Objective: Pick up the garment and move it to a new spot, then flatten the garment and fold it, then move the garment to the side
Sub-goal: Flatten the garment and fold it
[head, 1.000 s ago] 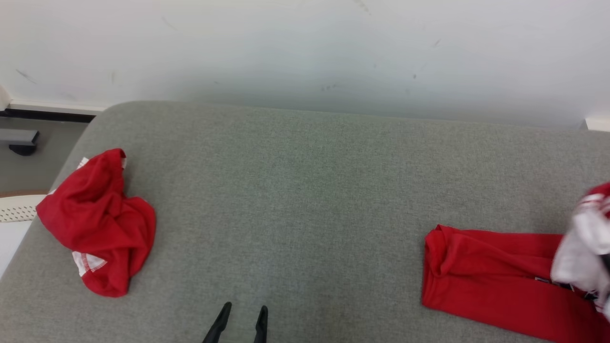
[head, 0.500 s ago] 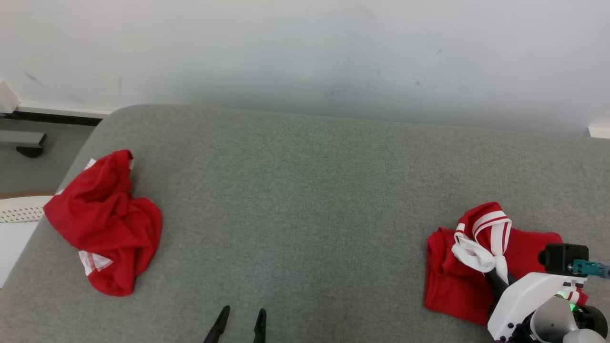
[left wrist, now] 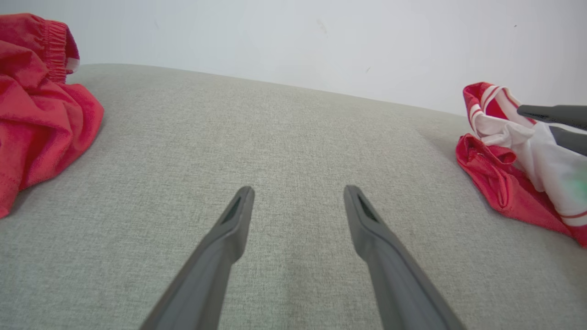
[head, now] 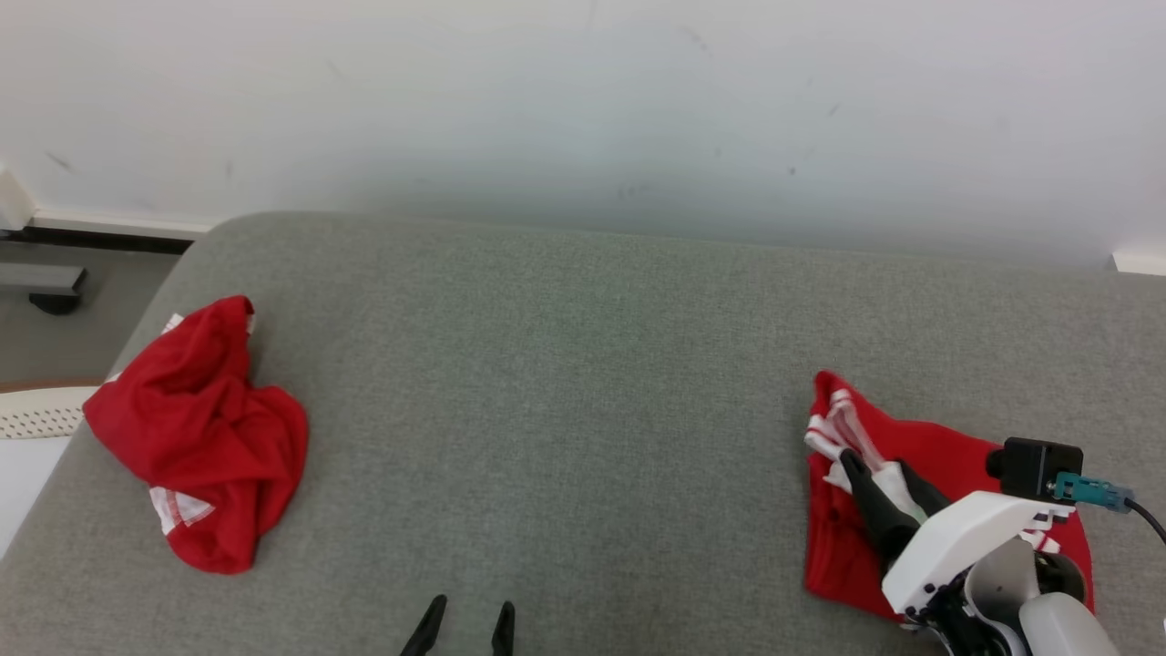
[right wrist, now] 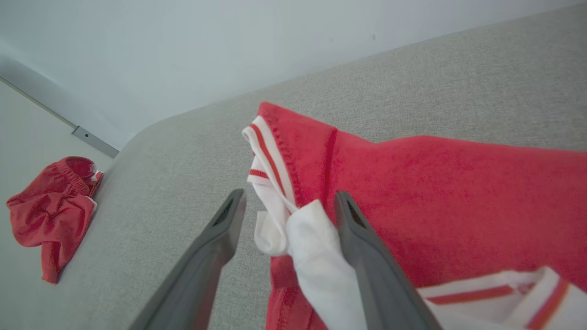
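Crumpled garment [head: 196, 428]: lying in a heap at the left edge of the grey padded surface [head: 565, 383], well apart from both grippers.
Left gripper [head: 471, 609]: hovering low at the middle, jaws spread and holding nothing. This arm is being the nearer 1 to the heap, which is lying to its left.
Folded garment [head: 947, 456]: lying at the right side.
Right gripper [head: 873, 460]: reaching over it, jaws spread, with a white striped fold [right wrist: 312, 238] sitting between them, seemingly not pinched.

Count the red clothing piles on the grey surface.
2. A crumpled pile lies at the left end; a striped pile lies at the right end, under the right gripper. Either may hide more pieces.
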Robot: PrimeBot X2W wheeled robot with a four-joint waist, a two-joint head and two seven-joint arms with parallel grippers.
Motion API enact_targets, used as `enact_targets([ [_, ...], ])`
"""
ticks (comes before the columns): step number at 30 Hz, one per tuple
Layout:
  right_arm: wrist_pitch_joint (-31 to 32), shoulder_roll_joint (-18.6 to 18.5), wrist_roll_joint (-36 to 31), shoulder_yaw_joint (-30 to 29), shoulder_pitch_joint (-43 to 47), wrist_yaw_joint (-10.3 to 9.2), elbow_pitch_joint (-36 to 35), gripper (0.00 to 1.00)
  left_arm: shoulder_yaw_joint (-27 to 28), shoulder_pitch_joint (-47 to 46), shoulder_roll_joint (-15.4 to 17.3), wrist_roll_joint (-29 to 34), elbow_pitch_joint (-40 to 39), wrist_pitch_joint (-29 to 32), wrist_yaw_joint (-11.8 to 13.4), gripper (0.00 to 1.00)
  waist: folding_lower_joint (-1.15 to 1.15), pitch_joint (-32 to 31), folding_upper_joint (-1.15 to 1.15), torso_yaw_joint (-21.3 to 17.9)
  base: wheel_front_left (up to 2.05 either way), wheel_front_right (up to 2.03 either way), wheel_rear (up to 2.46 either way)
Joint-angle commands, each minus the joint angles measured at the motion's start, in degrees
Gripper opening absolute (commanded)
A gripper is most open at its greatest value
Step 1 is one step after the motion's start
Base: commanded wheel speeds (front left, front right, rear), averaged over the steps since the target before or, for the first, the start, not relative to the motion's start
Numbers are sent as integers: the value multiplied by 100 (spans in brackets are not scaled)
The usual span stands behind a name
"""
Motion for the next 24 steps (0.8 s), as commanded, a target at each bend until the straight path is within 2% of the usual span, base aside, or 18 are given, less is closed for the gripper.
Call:
enact_targets([
  [1,-91,-1,239,112,-53,-11,-54,100,11,31,19,38,20,-3,-10,100,0,-29,0,-11,0,0,0],
  [6,-542,-4,1177,516,122,-11,-570,100,69,141,19,99,28,-3,-16,100,0,-160,0,-81,0,0,0],
  [9,-796,-7,1340,600,344,-11,-1078,100,109,208,19,121,-13,-3,-22,100,0,-236,0,-140,0,0,0],
  [11,-932,-10,1097,562,532,-11,-1451,100,157,229,19,140,-45,-3,-11,100,0,-289,0,-191,0,0,0],
  [17,-1486,-392,-55,-16,1278,-11,-2253,100,270,299,20,200,-169,-3,2,100,0,-413,0,-340,0,0,0],
  [20,-1900,-669,-707,-377,1617,-12,-2263,100,332,330,19,216,-201,-3,4,100,0,-468,0,-398,0,0,0],
  [24,-2612,-960,-1259,-748,2008,-12,-1977,100,417,327,20,280,-225,-3,-12,100,0,-539,0,-413,0,0,0],
])
